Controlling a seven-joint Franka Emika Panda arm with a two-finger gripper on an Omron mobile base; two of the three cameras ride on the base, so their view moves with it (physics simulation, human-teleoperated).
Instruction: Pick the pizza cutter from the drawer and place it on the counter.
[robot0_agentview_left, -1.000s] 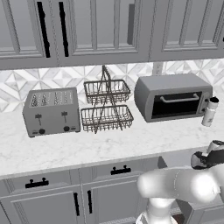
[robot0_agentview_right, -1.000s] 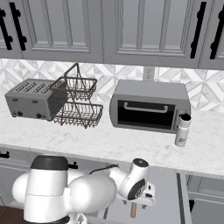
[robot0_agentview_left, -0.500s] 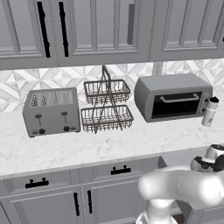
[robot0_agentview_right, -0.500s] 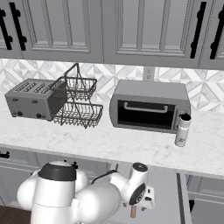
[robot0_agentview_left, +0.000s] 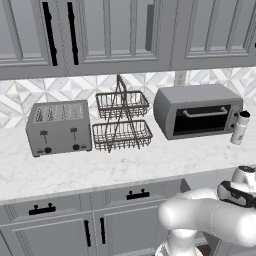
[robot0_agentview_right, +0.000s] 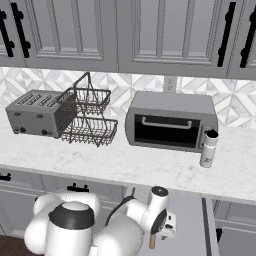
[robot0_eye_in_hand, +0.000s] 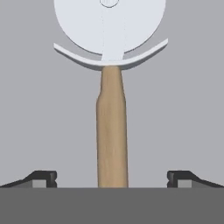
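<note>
Setting: kitchen, marble countertop (robot0_agentview_left: 125, 162) below the toaster oven (robot0_agentview_right: 171, 120).
End effector (robot0_eye_in_hand: 112, 179): open, straddling the pizza cutter (robot0_eye_in_hand: 112, 100) handle in the drawer (robot0_eye_in_hand: 183, 109).
Progress: grasp, lift, placing all remain.

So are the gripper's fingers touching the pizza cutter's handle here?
Apart. In the hand view the gripper stands open: each finger tip sits wide of the pizza cutter, with grey drawer floor showing between tips and tan handle on both sides.
</note>
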